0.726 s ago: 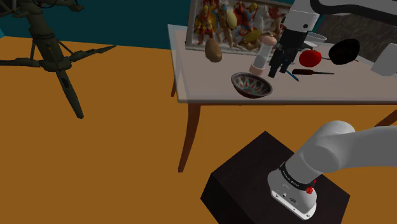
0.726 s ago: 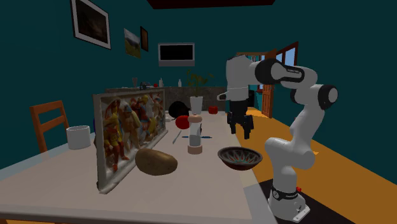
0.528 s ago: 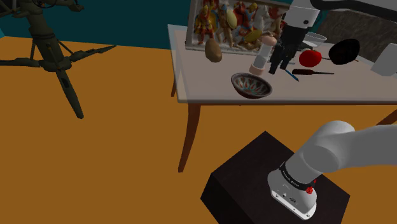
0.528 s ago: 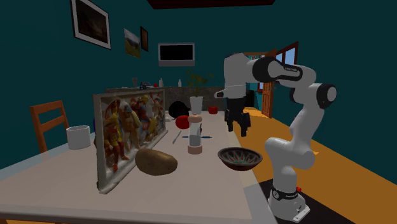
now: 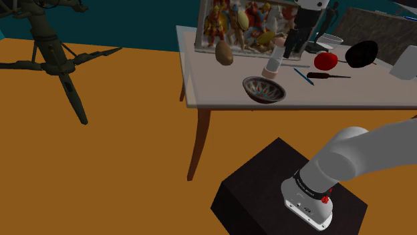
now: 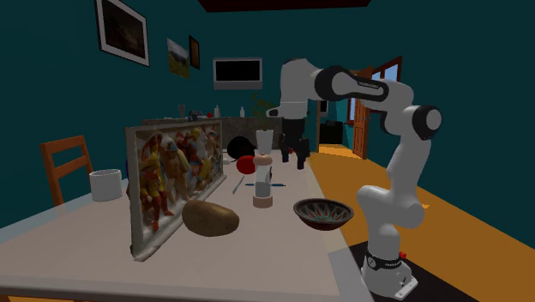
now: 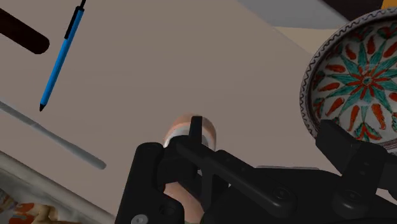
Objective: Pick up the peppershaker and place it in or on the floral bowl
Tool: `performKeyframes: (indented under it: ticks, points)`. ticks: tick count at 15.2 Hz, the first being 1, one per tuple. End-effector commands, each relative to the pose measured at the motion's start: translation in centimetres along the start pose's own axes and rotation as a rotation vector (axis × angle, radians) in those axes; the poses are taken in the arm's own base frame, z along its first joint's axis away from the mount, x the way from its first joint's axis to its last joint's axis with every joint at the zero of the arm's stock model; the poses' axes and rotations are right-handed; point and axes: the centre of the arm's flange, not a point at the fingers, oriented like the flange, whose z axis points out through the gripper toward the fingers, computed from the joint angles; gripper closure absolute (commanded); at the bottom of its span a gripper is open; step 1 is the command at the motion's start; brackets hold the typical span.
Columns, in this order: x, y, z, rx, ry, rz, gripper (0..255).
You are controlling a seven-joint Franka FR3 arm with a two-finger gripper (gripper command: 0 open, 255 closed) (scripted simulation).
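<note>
Gripper (image 5: 293, 52) beside pepper shaker (image 5: 272, 65), floral bowl (image 5: 264, 89) nr table (image 5: 214, 87) edge

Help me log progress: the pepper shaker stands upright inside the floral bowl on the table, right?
Not inside. The second exterior view shows the pepper shaker standing upright on the table, beside the floral bowl and apart from it.
</note>
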Motion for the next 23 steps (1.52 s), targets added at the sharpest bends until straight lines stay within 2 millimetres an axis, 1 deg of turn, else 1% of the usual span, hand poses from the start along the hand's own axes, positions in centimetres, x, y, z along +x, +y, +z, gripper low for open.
performKeyframes:
  ticks: [1, 7, 15, 22, 23]
  points:
    - [1.5, 1.3, -1.1, -0.023, 0.011, -0.014, 0]
    - [5.4, 5.4, -4.8, -0.084, 0.041, -0.05, 0]
    - [5.6, 5.7, -0.9, -0.084, 0.041, -0.05, 0]
    - [5.6, 5.7, -0.9, -0.084, 0.041, -0.05, 0]
    - [5.6, 5.7, -0.9, -0.084, 0.041, -0.05, 255]
